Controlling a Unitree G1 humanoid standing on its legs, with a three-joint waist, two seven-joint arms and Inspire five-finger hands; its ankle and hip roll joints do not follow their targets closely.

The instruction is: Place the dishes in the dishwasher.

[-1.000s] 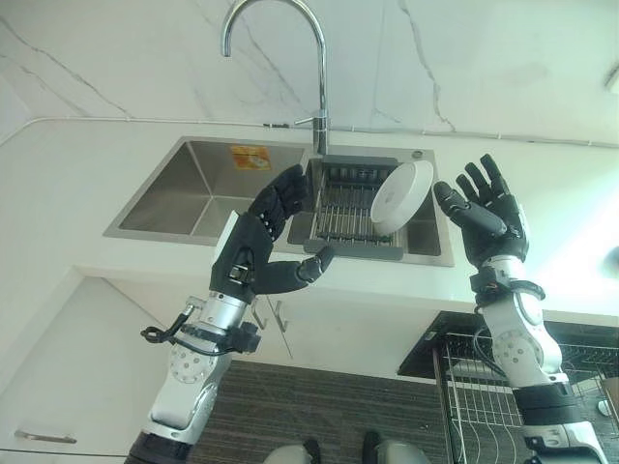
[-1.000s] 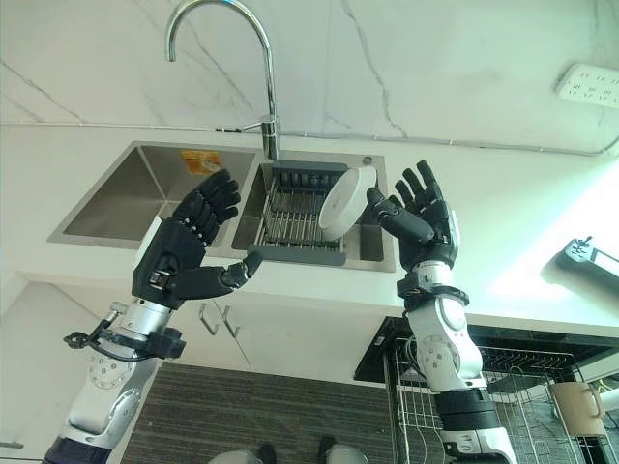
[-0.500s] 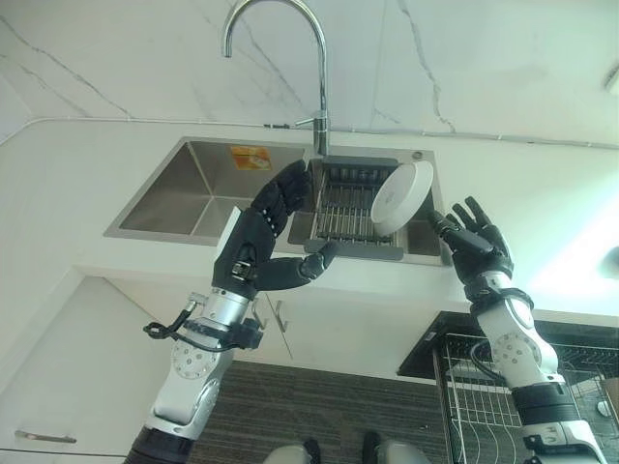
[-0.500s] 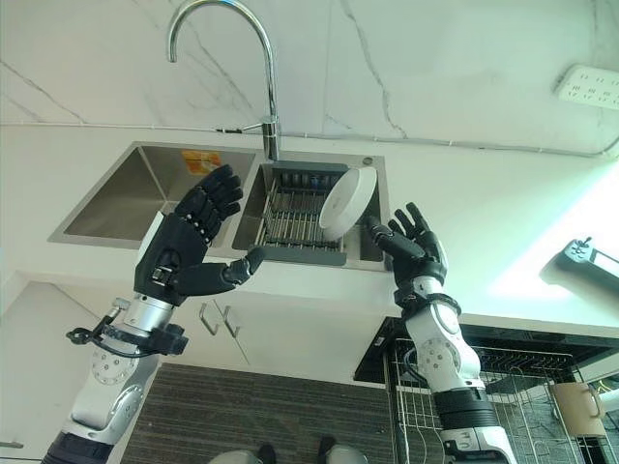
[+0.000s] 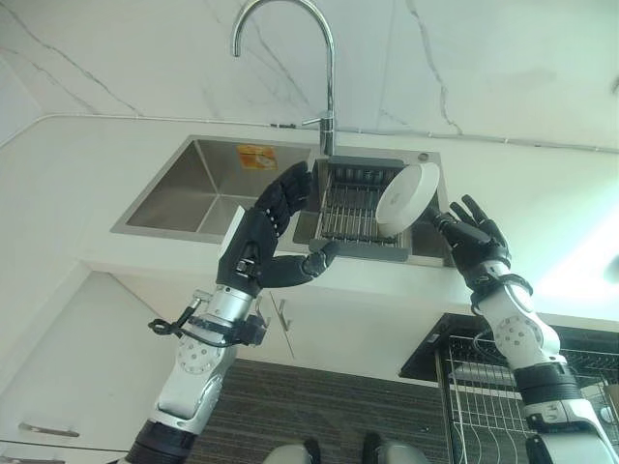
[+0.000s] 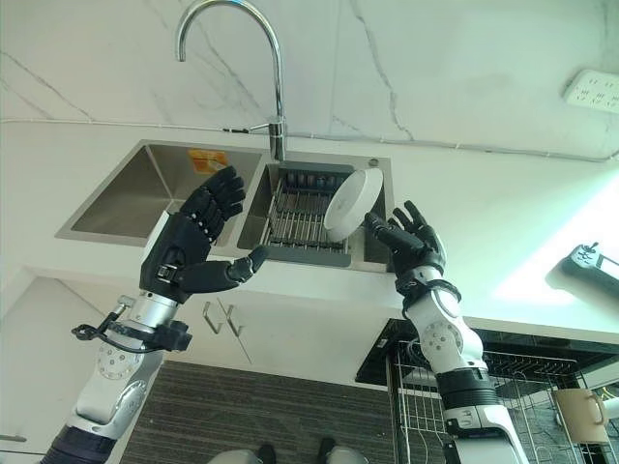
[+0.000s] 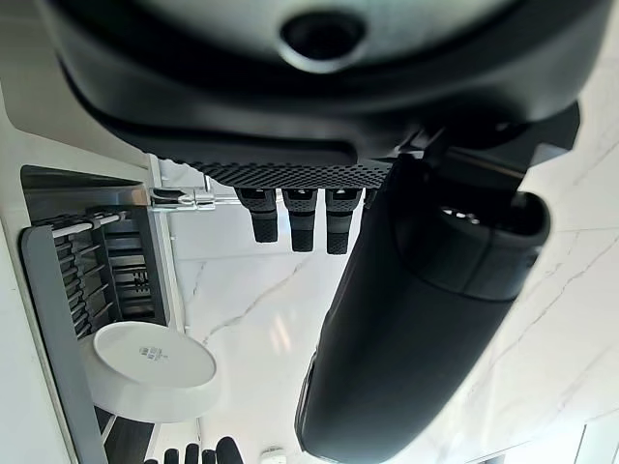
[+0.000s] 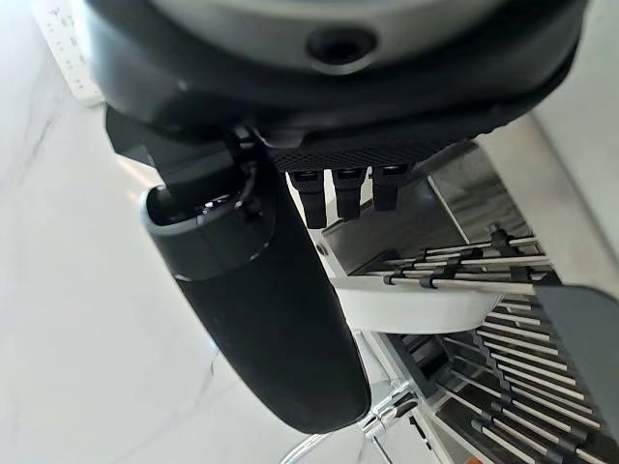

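A white dish [image 5: 405, 193] stands tilted on edge in the dark drying rack [image 5: 348, 208] that sits in the sink's right basin; it also shows as a white dish [image 7: 150, 370] in the left wrist view and a white dish [image 8: 416, 309] in the right wrist view. My right hand [image 5: 472, 235] is open, fingers spread, just right of the dish with its fingertips close to the rim. My left hand [image 5: 266, 240] is open and raised in front of the sink's front edge, left of the rack, holding nothing.
A tall curved faucet [image 5: 324, 68] rises behind the steel double sink [image 5: 203, 188]. The white counter [image 5: 58, 203] surrounds it. The dishwasher's pulled-out wire rack [image 6: 527, 406] lies at lower right, with a beige mug [image 6: 578, 411] in it. A dark device [image 6: 590, 266] rests on the right counter.
My right hand has come down and moved in toward the dish's right rim. The left hand has barely moved. The view has shifted slightly.
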